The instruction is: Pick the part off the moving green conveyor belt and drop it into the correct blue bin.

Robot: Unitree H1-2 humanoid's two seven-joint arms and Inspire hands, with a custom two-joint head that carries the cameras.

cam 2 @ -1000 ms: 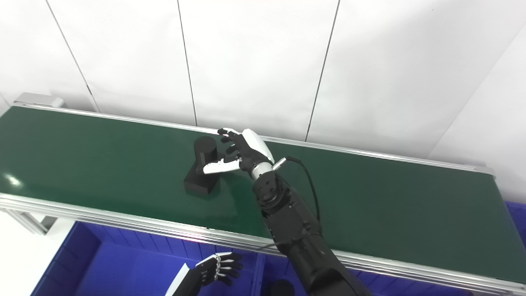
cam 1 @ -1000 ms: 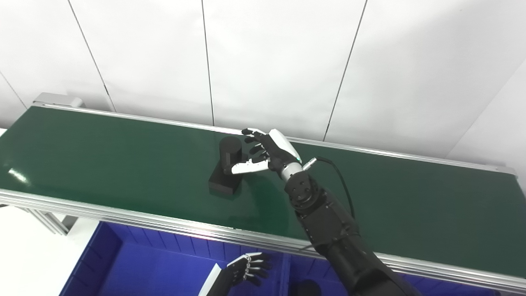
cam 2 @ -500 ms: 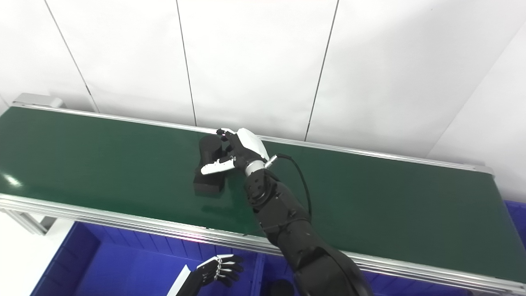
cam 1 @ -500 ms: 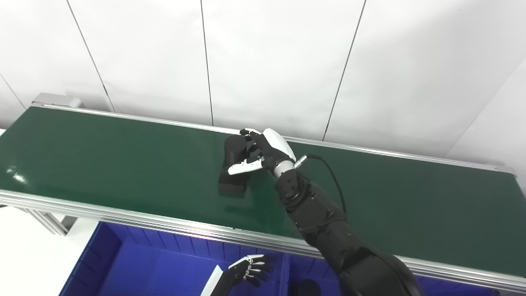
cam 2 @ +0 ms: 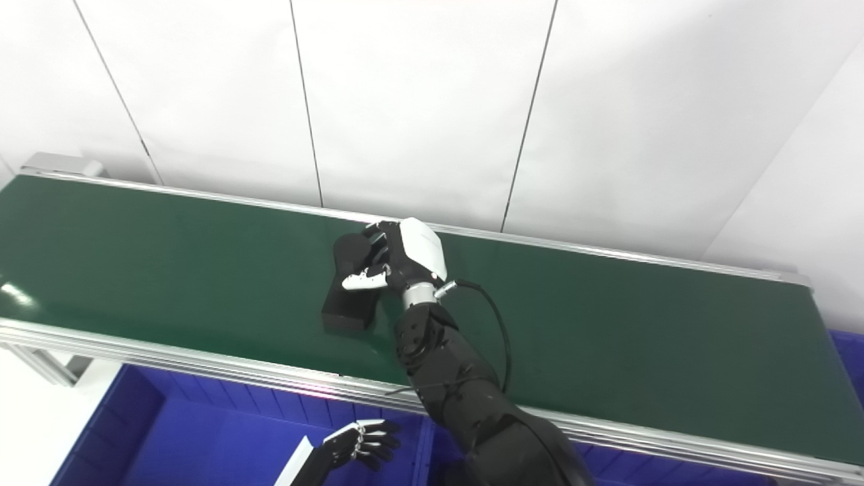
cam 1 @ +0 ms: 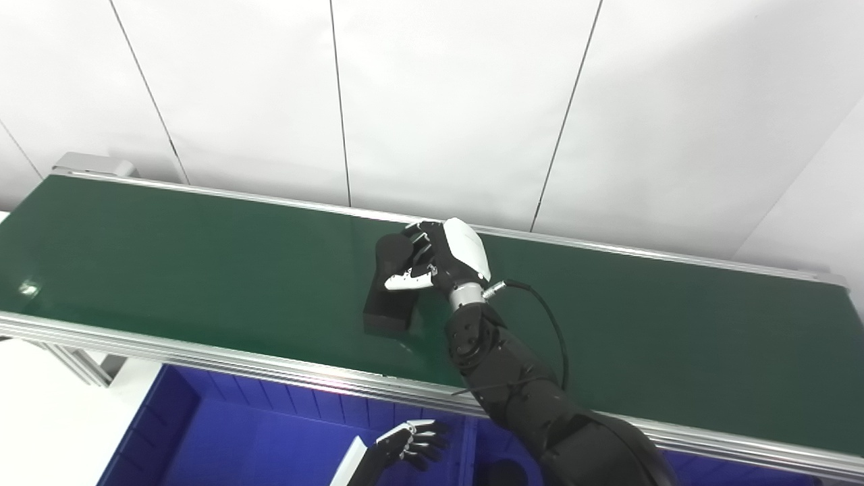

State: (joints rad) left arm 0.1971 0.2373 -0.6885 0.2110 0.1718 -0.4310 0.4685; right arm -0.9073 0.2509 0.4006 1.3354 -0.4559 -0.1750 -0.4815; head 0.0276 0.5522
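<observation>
Hidden: right hand [cam 1: 442, 260] covers the right side of the part's [cam 1: 390, 297] cylinder; whether the block is lifted off the belt [cam 1: 169, 250] is hard to tell.
Cut off: left hand [cam 1: 412, 444] low at the frame edge, below the belt, over the bin [cam 1: 223, 432].
Part: black, a cylinder on a rectangular block, mid-belt.
Right hand: fingers and thumb wrapped round the part's cylinder.
Left hand: fingers loosely curled apart, holding nothing.
</observation>
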